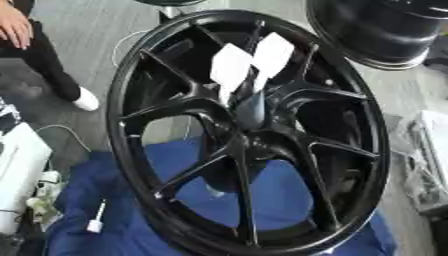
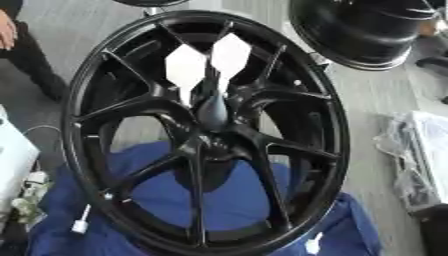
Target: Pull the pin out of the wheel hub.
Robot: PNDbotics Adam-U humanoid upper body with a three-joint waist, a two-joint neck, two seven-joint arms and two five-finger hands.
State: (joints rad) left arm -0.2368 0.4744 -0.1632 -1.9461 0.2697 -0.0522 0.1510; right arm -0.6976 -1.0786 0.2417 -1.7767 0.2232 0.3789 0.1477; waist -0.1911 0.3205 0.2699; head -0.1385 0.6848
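left eye view: black wheel hub point(image 1: 249, 135) lies flat on blue cloth point(image 1: 131, 215), likely heavy and rigid; grey pin point(image 1: 251, 111) at centre, white tags toward 12 o'clock. right eye view: pin looks smooth, best pinched at its body; no robot hand shows.

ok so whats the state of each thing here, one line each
wheel: lying flat, spoked face toward the camera
hub: at the wheel's centre, grey pin visible
white tags: two, standing up around the hub
blue cloth: spread under and behind the wheel
second wheel: behind, upper right, partly cut off
robot's hands: neither in view
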